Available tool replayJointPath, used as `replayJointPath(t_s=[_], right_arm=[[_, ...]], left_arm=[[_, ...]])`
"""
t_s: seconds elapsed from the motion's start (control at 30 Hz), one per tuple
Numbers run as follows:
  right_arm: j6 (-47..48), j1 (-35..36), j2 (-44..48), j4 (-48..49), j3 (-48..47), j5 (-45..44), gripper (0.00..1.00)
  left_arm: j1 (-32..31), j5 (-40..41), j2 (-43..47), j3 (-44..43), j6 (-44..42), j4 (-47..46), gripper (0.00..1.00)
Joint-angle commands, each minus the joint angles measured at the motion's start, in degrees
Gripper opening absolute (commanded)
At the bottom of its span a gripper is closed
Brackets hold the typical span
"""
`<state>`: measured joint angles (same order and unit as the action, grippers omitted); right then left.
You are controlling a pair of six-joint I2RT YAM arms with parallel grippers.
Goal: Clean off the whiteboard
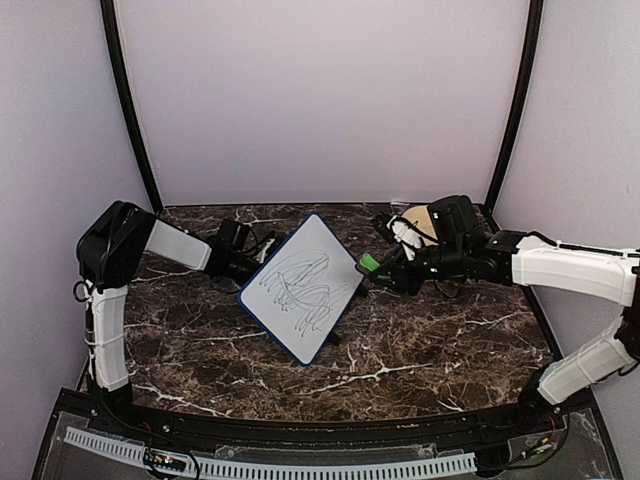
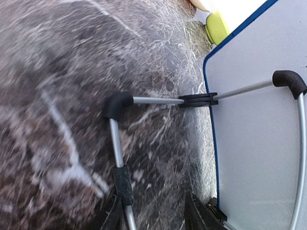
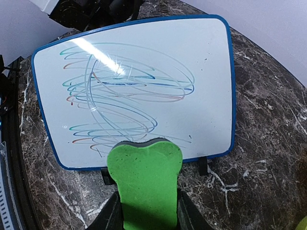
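Whiteboard (image 1: 303, 286): scribbled, propped tilted on a wire stand (image 2: 158, 100) on the surface (image 1: 430, 340). Likely light, stiff and slick-faced (may tip if pushed), so steady it by rim or stand. Right jaws, in front of the whiteboard, clamp a green eraser (image 3: 146, 182). Left jaws sit behind the whiteboard, part open.

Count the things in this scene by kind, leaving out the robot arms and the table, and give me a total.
whiteboard: 1
green eraser: 1
wire stand, behind the board: 1
tan round object, too unclear to name: 1
yellow-green object, too unclear to name: 1
Total: 5
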<state>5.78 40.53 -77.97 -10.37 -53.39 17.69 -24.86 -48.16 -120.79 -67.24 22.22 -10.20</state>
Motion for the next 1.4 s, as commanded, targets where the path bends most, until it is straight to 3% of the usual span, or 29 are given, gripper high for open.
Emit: replayJointPath(t_s=[0.0, 0.13, 0.27, 0.37, 0.47, 0.6, 0.8, 1.0, 1.37], right_arm=[[-0.7, -0.3, 1.6, 0.7, 0.6, -0.4, 0.33], [-0.8, -0.3, 1.6, 0.0, 0.7, -0.7, 0.32], [-1.5, 0.1, 1.5, -1.3, 0.1, -3.0, 0.32], [-2.9, 0.7, 2.2, -1.3, -0.1, -5.6, 0.32], [-3.2, 2.2, 3.1, 0.6, 0.5, -8.5, 0.33], [-3.0, 5.3, 2.9, 4.6, 0.7, -13.0, 0.33], [-3.1, 8.7, -2.0, 10.0, -1.2, -13.2, 0.33], [-3.0, 11.5, -9.2, 16.3, -4.8, -14.0, 0.33], [-2.2, 14.5, -20.7, 21.3, -13.0, -19.2, 0.34]], left_arm=[[-3.1, 0.0, -3.2, -2.6, -5.2, 7.3, 0.47], [-4.4, -0.4, -4.1, -4.7, -6.0, 8.9, 0.46], [-2.6, 1.2, -0.3, -3.1, -1.6, 6.2, 0.45], [1.3, 1.7, 6.6, 1.7, 4.7, 0.3, 0.46], [5.3, 4.4, 14.3, 4.0, 6.4, 0.7, 0.45], [6.1, 6.8, 21.5, 4.8, 5.9, 6.0, 0.46], [6.9, 3.9, 30.2, 11.6, 8.3, 3.6, 0.46], [6.5, -2.1, 33.1, 14.4, 7.9, 2.9, 0.49], [3.6, -2.9, 33.4, 13.6, 5.1, 5.5, 0.48]])
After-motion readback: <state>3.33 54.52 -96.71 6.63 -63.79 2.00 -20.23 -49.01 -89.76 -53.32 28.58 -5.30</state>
